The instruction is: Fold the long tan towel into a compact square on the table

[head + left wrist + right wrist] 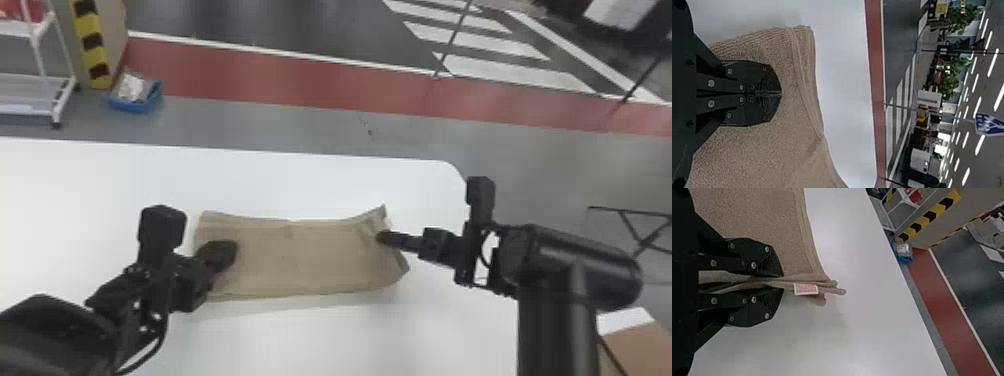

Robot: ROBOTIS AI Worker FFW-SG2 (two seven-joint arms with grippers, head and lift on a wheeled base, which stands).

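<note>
Tan towel [310, 255] lies pinched in the right end effector [384, 237]

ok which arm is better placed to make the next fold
Probably the right: the right tool pinches the towel by its right end, while the left tool is shut without cloth.

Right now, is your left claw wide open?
No, the left gripper has its two black fingers closed together, with the tan towel showing around them.
</note>
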